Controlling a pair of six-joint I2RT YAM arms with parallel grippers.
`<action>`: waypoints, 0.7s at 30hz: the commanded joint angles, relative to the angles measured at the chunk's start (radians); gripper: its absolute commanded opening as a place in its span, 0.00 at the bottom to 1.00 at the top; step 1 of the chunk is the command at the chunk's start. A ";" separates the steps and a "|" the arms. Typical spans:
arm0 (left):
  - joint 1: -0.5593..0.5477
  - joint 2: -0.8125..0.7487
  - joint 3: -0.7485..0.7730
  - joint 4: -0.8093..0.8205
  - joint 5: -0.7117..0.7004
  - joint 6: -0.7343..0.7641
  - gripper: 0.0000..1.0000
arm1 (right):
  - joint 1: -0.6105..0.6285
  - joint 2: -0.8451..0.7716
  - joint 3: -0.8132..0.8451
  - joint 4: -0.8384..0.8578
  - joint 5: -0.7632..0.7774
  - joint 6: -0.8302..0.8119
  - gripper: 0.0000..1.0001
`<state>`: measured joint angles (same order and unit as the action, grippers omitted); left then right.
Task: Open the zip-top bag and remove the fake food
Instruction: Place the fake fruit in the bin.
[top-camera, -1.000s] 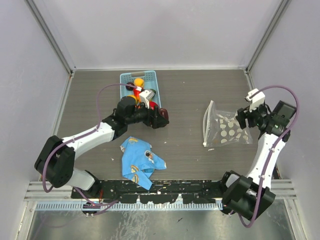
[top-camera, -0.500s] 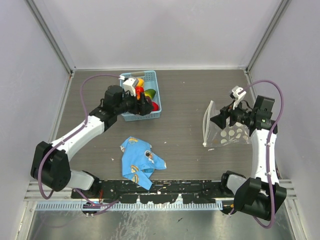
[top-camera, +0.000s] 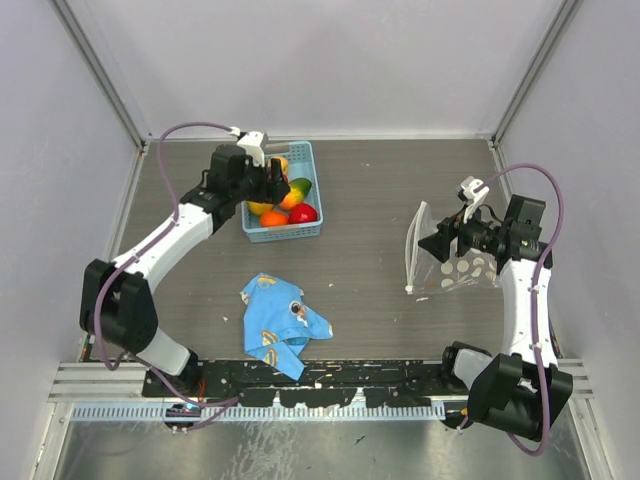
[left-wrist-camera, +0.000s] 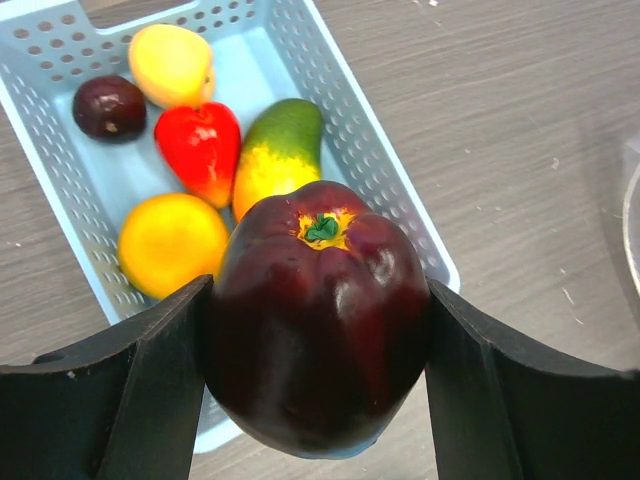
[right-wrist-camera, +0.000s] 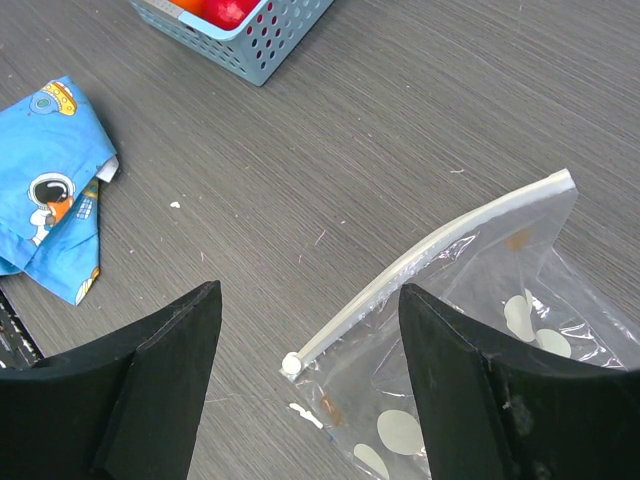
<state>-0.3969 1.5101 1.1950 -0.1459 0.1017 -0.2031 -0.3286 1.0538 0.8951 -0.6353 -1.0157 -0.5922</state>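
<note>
The dotted clear bag (top-camera: 455, 262) is lying flat on the right side of the desk (top-camera: 370, 200), and the right gripper (right-wrist-camera: 308, 295) is hovering over its white zip strip (right-wrist-camera: 420, 255), jaws wide and holding nothing. The left gripper (left-wrist-camera: 318, 290) is clamping a dark purple fruit (left-wrist-camera: 320, 340) above the blue basket (left-wrist-camera: 400, 200), where seven more pieces of fake food (left-wrist-camera: 205, 150) are lying. A blue cloth (top-camera: 280, 325) is lying nearer the front.

In the left wrist view the dark fruit (left-wrist-camera: 318, 318) hides the near end of the basket (left-wrist-camera: 385, 170), and the top edge cuts its far corner. In the right wrist view the bag (right-wrist-camera: 480, 290) runs off the right and bottom edges, the cloth (right-wrist-camera: 50, 170) off the left, the basket off the top. From above, the left gripper (top-camera: 270, 186) covers the dark fruit.
</note>
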 joint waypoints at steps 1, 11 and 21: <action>0.014 0.084 0.115 -0.057 -0.077 0.040 0.21 | 0.007 -0.004 0.024 0.016 -0.021 -0.010 0.76; 0.029 0.286 0.342 -0.177 -0.218 0.081 0.23 | 0.012 -0.005 0.020 0.020 -0.013 -0.011 0.77; 0.028 0.454 0.505 -0.250 -0.386 0.104 0.24 | 0.020 -0.006 0.014 0.024 -0.002 -0.013 0.77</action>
<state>-0.3740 1.9293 1.6184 -0.3668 -0.1837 -0.1230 -0.3157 1.0538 0.8951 -0.6353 -1.0138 -0.5968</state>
